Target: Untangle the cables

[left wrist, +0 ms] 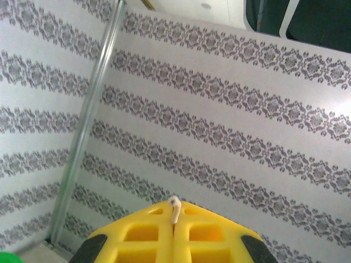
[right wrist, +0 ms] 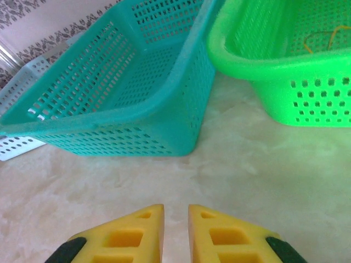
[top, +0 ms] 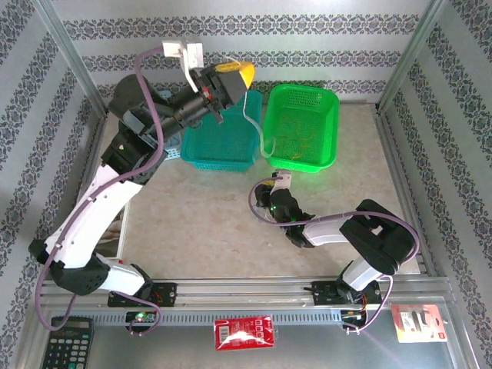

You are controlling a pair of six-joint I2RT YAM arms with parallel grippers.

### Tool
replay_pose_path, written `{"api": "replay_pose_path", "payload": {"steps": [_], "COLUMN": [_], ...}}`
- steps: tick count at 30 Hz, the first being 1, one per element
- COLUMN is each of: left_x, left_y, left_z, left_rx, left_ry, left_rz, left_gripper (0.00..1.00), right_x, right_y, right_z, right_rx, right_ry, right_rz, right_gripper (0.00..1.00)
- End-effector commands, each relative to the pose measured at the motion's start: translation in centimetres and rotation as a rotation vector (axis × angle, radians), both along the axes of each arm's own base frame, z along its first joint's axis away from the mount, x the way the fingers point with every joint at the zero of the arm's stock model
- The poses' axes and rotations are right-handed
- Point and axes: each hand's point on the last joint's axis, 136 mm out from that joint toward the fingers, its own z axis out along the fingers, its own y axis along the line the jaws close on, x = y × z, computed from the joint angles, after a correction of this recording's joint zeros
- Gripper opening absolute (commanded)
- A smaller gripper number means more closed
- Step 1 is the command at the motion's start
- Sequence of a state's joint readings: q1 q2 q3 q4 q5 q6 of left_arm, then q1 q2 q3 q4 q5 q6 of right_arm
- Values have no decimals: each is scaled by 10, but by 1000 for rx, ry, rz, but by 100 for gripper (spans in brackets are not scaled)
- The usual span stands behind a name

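My left gripper (top: 234, 77) is raised high above the teal basket (top: 219, 142), shut on a thin white cable (top: 260, 138). That cable hangs down in a curl to the near left rim of the green basket (top: 304, 127). In the left wrist view the yellow fingers are pressed together, with the cable's end (left wrist: 174, 208) poking out between their tips (left wrist: 174, 204). Thin yellow-orange strands (right wrist: 323, 38) lie inside the green basket (right wrist: 258, 60). My right gripper (top: 280, 181) sits low over the table in front of both baskets. Its fingers (right wrist: 175, 211) stand a narrow gap apart with nothing between them.
The teal basket (right wrist: 120, 104) and the green one stand side by side at the back, touching. A pale perforated tray (top: 173, 154) lies left of the teal basket. Metal frame posts and patterned walls close in the table. A calculator (top: 65, 342) and a red packet (top: 244, 333) lie off the front rail.
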State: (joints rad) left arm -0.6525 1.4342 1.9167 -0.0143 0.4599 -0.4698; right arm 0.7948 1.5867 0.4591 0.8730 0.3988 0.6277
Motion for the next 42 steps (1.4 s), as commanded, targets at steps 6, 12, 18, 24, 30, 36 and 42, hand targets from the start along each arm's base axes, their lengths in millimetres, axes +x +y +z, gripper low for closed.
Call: {"api": "replay_pose_path", "payload": {"steps": [6,12,18,24,30,36,42], "left_x": [29,44,75,121,173,229,283], "left_y": [10,24,37,56,66,68,77], "left_z": [23,48,44,19,-19,-77,-152], "left_rx": [43,19,34,77,135,237,363], "left_ry": [-49,-89,-72,-25,37,99,194], "left_rz": [113,163,236,330,390,446,506], "left_gripper": [0,0,0,0,0,0,0], "right_x": [-9,-11,-12,-16,-23,-29,-42], "right_y": [-14,-19,-18,-5,-6,-29,-55], "right_z": [-8,-15,-12,7,40,68,86], "right_rx": [57,55,67,107,133,165,167], "right_ry": [21,36,33,21,-11,-17,10], "right_rz": [-65,-83,-70,26,80,69,61], "right_gripper": [32,37,45,59,66,66,66]}}
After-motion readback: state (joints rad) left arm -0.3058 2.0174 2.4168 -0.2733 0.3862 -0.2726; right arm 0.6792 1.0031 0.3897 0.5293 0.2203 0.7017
